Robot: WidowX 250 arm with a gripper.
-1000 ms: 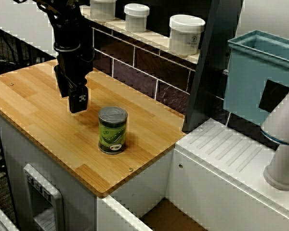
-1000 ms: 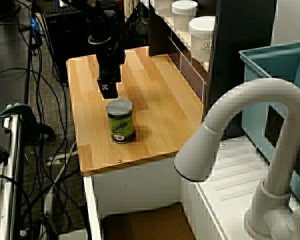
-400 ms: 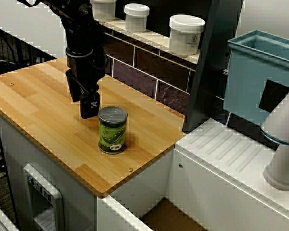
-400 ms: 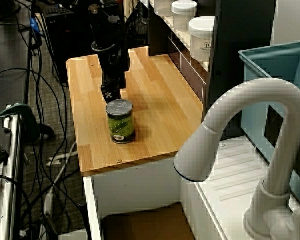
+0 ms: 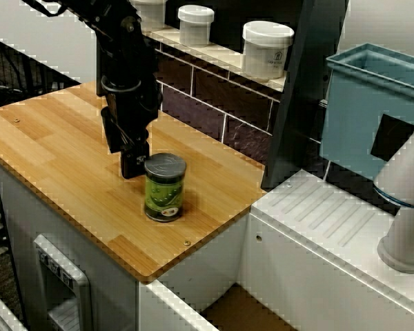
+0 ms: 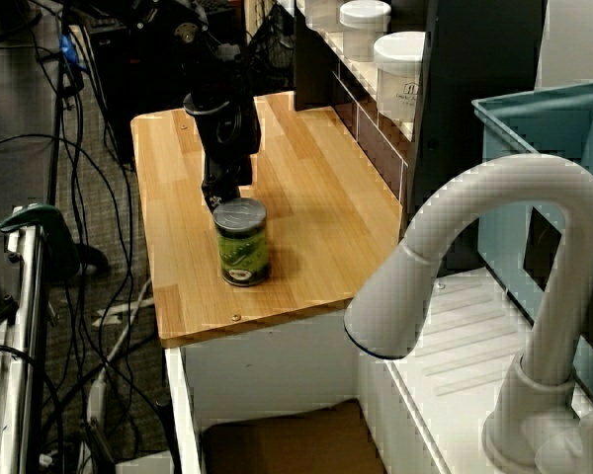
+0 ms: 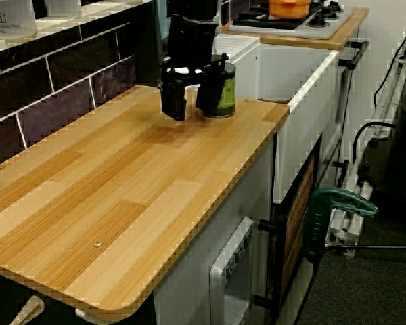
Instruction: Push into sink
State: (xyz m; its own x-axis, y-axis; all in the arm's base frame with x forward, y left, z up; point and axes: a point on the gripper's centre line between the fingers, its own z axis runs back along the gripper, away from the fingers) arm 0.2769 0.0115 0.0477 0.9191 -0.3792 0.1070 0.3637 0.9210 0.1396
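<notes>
The gripper (image 7: 191, 103) has its two fingers spread apart, one of them right up against the green can (image 5: 164, 187), mid-frame on the wooden counter (image 5: 55, 152). The sink (image 5: 331, 234) sits off to the lower right, well apart from the can.

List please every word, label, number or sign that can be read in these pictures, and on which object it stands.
No text can be read with certainty.
Green can: its label has a picture and print, too blurred to read.
White jar on the shelf: a small dark mark, too small to read.
Gripper: a small white mark, not readable.
White container: faint print, blurred.
</notes>
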